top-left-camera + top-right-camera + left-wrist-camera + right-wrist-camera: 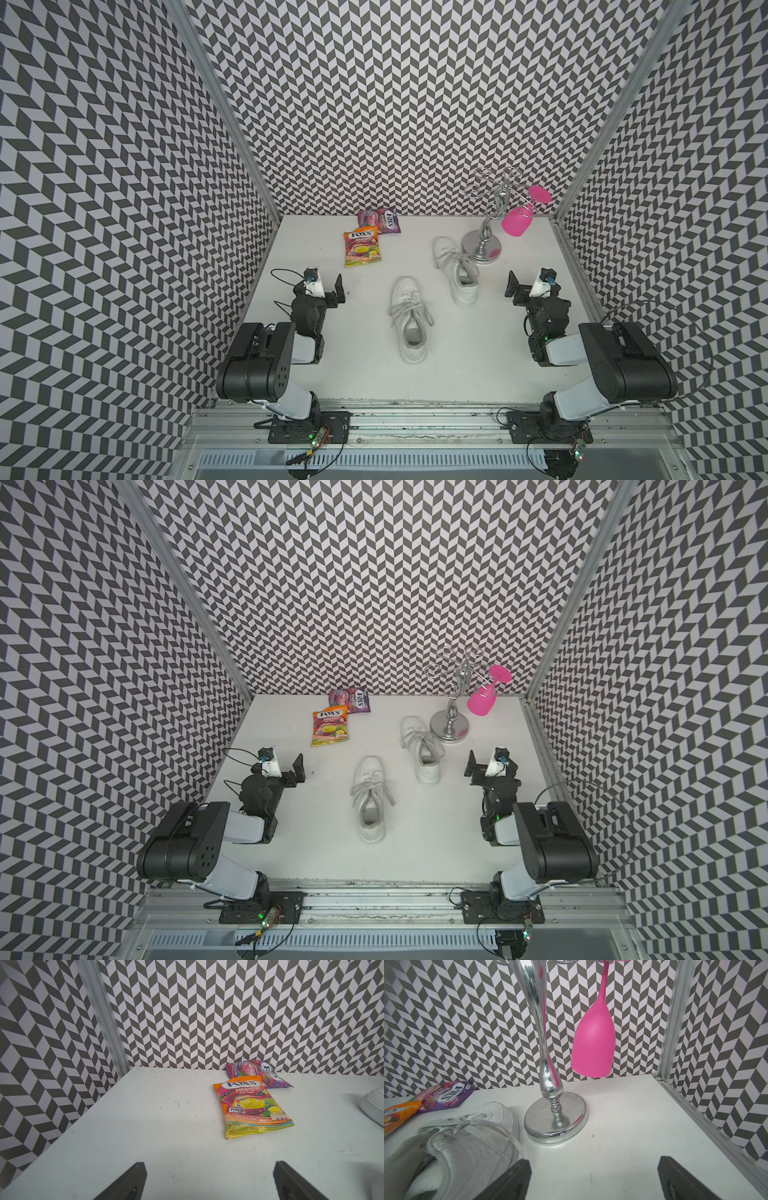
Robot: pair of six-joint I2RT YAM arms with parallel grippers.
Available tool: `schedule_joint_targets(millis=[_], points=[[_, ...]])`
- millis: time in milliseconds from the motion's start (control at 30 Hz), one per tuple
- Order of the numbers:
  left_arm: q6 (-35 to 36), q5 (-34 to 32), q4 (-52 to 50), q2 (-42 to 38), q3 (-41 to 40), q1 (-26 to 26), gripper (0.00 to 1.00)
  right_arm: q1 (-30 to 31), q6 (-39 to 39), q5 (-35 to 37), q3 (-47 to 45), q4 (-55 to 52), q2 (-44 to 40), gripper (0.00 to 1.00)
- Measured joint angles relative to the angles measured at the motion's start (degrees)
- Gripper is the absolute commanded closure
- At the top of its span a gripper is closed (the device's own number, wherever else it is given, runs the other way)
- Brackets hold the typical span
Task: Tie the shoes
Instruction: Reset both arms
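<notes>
Both sets of fingers are released and hold nothing. In the wrist views each pair of dark fingers stands wide apart over bare white surface [478, 365].

Position of the task items: the near white low-top sneaker [408, 320] lies in the middle of the surface, between the two arms. Its long axis runs near-to-far, heel toward the robot, toe toward the far wall. Its flat white laces [409, 305] spread loose to both sides of the tongue. The far white low-top sneaker [456, 270] lies farther back and to the right, with the same general orientation, its toe angled slightly left.

Reach: the left gripper [338, 289] stands to the left of the near sneaker and the right gripper [512, 284] to its right. Both are well apart from it. The right gripper is the closer one to the far sneaker, whose heel lies just to its left.

Obstructions: a chrome glass-holder stand [482, 249], carrying an inverted pink plastic wine glass [515, 222], stands just beside the far sneaker's toe on its right side; whether the base touches the sneaker cannot be determined. Any approach to that sneaker's laces is judged to require clearance from the stand. An orange candy bag [361, 247] and a purple candy bag [380, 222] lie far left, clear of both sneakers.
</notes>
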Motion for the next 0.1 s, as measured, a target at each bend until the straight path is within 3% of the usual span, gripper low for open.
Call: schedule_joint_targets(millis=[100], points=[[0.07, -0.04, 0.00, 0.00, 0.00, 0.00, 0.00, 0.35, -0.24, 0.09, 0.57, -1.09, 0.00, 0.00]])
